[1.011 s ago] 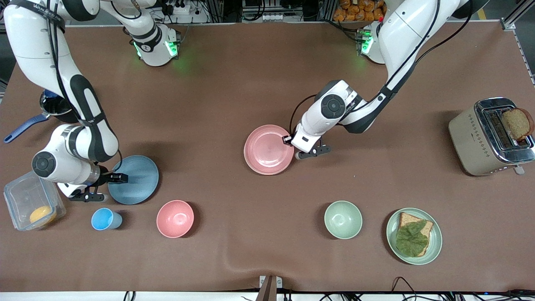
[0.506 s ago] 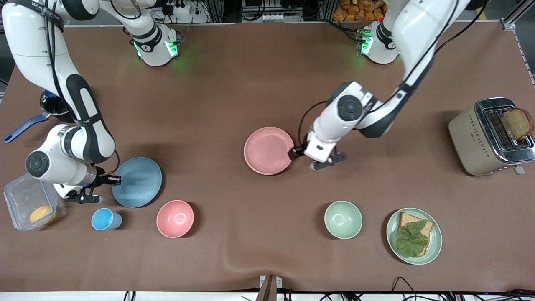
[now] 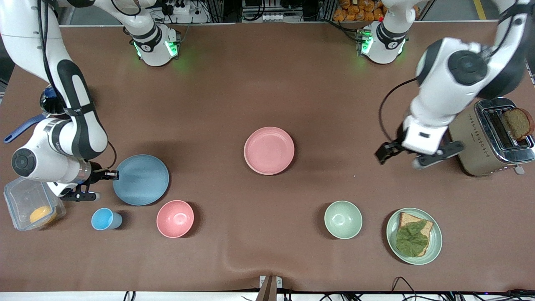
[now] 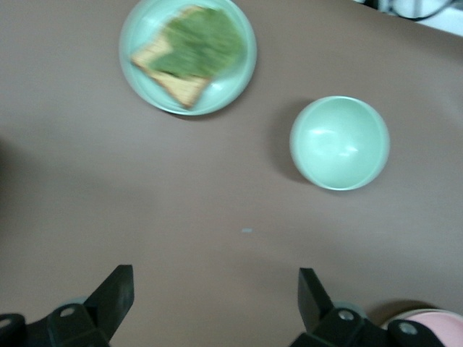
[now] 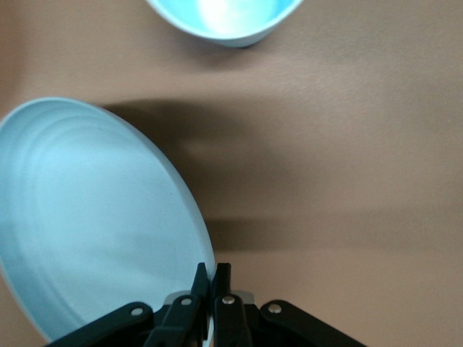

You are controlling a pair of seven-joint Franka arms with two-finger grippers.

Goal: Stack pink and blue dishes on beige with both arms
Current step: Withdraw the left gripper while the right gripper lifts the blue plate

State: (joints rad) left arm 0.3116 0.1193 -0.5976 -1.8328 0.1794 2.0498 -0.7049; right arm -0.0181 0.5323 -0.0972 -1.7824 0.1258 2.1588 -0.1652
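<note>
The light blue plate lies toward the right arm's end of the table. My right gripper is shut on its rim. In the right wrist view, my right gripper pinches the blue plate, and a shadow falls beneath the gripped edge. The pink plate rests flat at the table's middle with nothing touching it. My left gripper hangs open and empty over bare table beside the toaster. The left wrist view shows my left gripper with only brown table between its fingers. No beige plate is in view.
A toaster holding bread stands at the left arm's end. Nearer the camera are a green bowl, a green plate with a sandwich, a pink bowl and a blue cup. A clear container sits by the right arm.
My left gripper has let go of the pink plate, risen and swung away to beside the toaster. The blue plate, still held by my right gripper, has shifted slightly toward the table's middle.
</note>
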